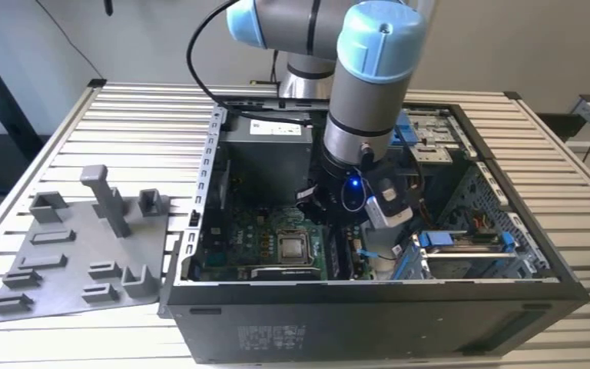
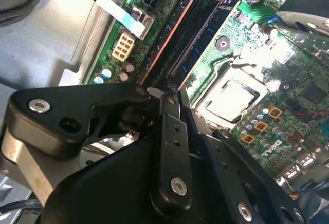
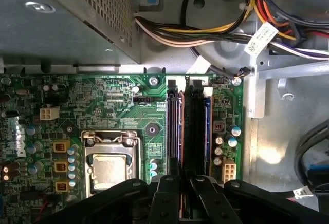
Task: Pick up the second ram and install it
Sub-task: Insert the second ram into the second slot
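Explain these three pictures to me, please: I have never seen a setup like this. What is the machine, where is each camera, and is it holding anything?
The machine is a robot arm with grey tubes and blue joint caps, reaching down into an open computer case that lies on a slatted table. The exterior view looks at the scene from off the arm. Both wrist views ride near the arm's end, looking past the black gripper at the green motherboard. The gripper sits low over the long memory slots, beside the square processor socket. Whether it holds a memory stick I cannot tell. At the exterior view's left lies a grey plastic tray with upright posts.
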You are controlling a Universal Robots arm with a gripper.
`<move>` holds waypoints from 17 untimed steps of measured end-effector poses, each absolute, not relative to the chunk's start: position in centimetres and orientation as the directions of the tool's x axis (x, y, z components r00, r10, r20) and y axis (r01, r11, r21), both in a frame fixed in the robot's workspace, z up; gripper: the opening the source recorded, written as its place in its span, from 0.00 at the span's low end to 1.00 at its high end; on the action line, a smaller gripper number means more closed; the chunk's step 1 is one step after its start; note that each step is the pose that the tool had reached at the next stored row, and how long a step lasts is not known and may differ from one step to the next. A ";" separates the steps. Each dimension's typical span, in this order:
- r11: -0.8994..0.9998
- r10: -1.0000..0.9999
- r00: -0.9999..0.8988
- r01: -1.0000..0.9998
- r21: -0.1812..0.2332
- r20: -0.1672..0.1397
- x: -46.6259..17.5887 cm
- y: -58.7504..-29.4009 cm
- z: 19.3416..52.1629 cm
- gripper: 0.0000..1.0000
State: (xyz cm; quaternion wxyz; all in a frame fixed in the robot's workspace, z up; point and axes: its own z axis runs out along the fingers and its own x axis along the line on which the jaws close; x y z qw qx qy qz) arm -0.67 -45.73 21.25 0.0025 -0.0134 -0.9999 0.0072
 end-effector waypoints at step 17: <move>0.999 0.030 -1.000 0.030 -0.021 0.009 -0.7 -45.8 21.5 0.15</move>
